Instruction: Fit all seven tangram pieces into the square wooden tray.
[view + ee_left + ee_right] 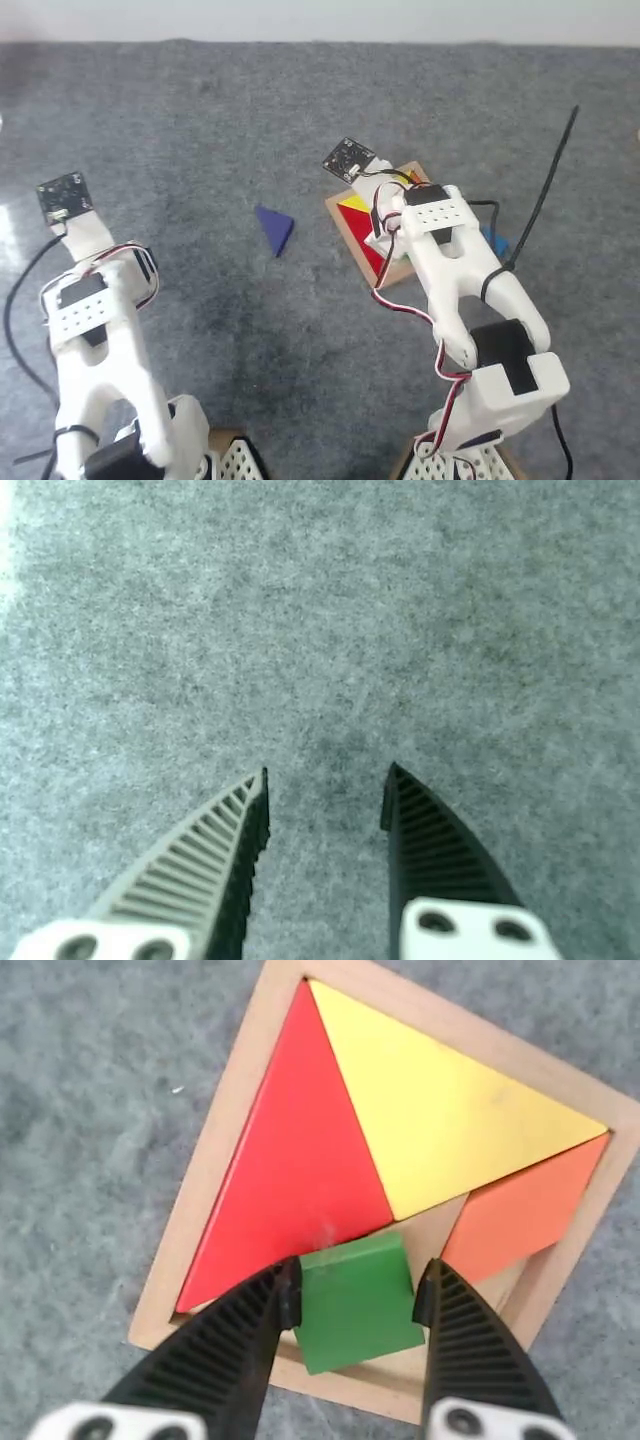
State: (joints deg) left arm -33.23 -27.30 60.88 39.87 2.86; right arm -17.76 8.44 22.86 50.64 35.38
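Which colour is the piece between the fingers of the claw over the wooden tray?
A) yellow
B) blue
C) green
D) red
C: the right gripper holds the green piece at the edge of the tray, while the red piece and the yellow piece lie flat inside it.

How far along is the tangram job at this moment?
Done: the red triangle, yellow triangle and orange piece lie in the tray. In hand: the green square sits between the right gripper's jaws, over the tray's free corner. Left: seating it, then the blue triangle on the carpet and a blue piece beside the tray.
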